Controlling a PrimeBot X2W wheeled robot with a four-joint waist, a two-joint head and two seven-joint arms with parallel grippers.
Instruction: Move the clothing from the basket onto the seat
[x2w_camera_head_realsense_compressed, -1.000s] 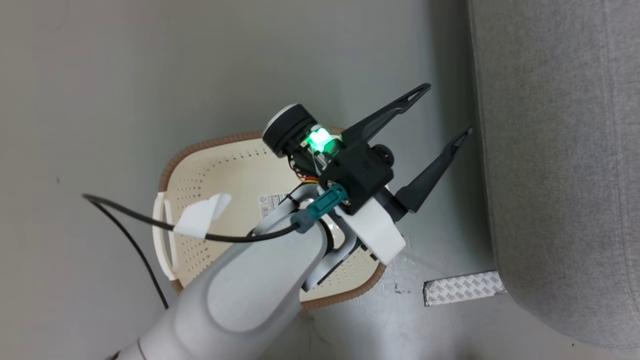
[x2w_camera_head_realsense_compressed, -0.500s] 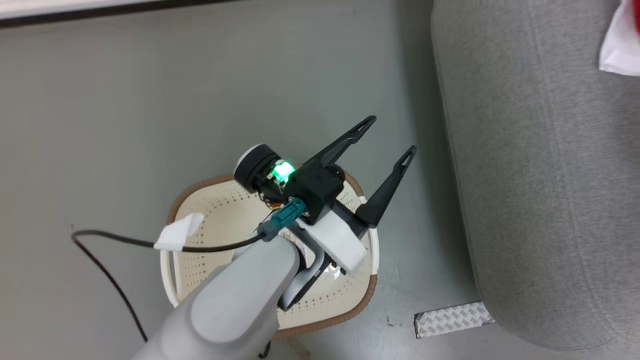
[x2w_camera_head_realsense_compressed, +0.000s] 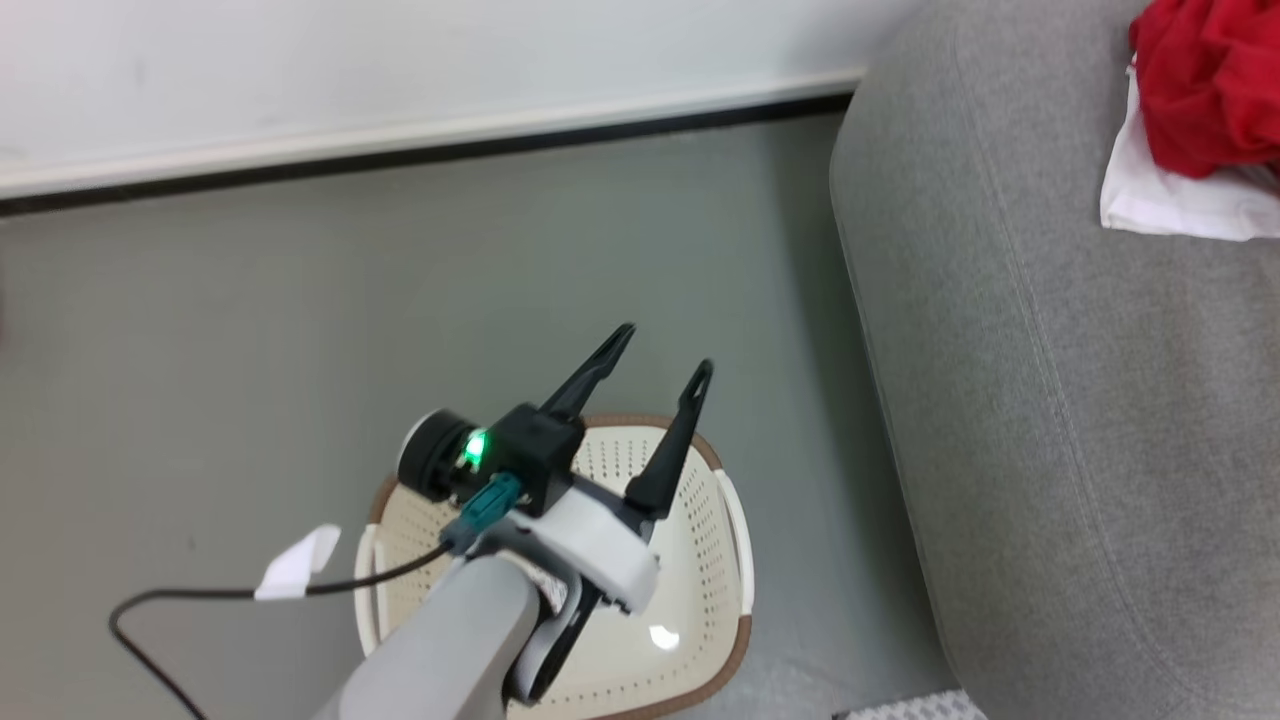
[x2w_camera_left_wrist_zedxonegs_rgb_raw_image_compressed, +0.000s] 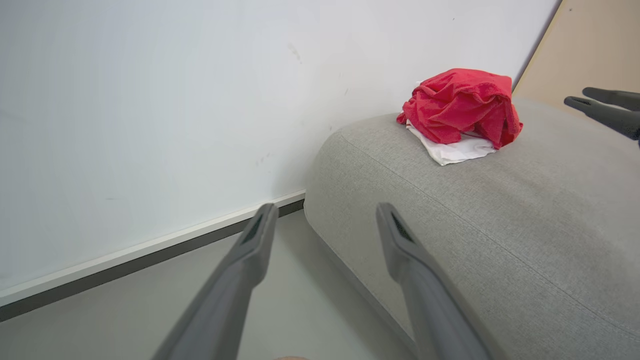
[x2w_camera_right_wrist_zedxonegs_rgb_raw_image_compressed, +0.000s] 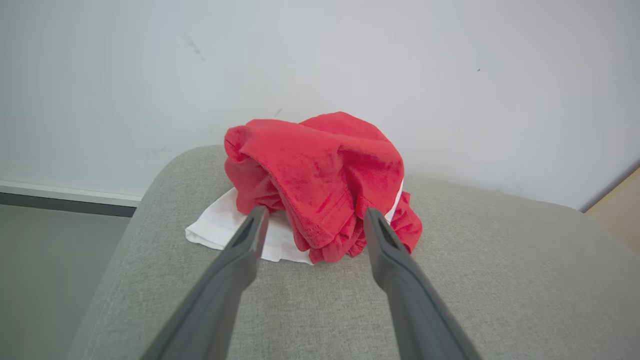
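The red clothing (x2w_camera_head_realsense_compressed: 1210, 90) lies bunched on the grey seat (x2w_camera_head_realsense_compressed: 1050, 400) at the head view's top right, with its white panel (x2w_camera_head_realsense_compressed: 1170, 212) spread under it. The cream basket (x2w_camera_head_realsense_compressed: 722, 560) stands on the floor left of the seat, with no clothing in the part that shows. Above the basket my left gripper (x2w_camera_head_realsense_compressed: 665, 350) hangs open and holds nothing. In the right wrist view my right gripper (x2w_camera_right_wrist_zedxonegs_rgb_raw_image_compressed: 315, 212) is open just short of the clothing (x2w_camera_right_wrist_zedxonegs_rgb_raw_image_compressed: 320, 170). The left wrist view shows the right gripper (x2w_camera_left_wrist_zedxonegs_rgb_raw_image_compressed: 577, 96) to the right of the heap (x2w_camera_left_wrist_zedxonegs_rgb_raw_image_compressed: 460, 107), apart from it.
A white wall with a dark baseboard (x2w_camera_head_realsense_compressed: 420, 150) runs behind the grey floor. A black cable with a white tag (x2w_camera_head_realsense_compressed: 295, 565) trails from my left arm. A tape strip (x2w_camera_head_realsense_compressed: 900, 708) lies on the floor by the seat's corner. A beige panel (x2w_camera_left_wrist_zedxonegs_rgb_raw_image_compressed: 590, 45) stands behind the seat.
The head camera has tilted up, bringing the wall and the red clothing on the seat into the picture. My left gripper stays open over the basket, its fingers now turned more toward the wall.
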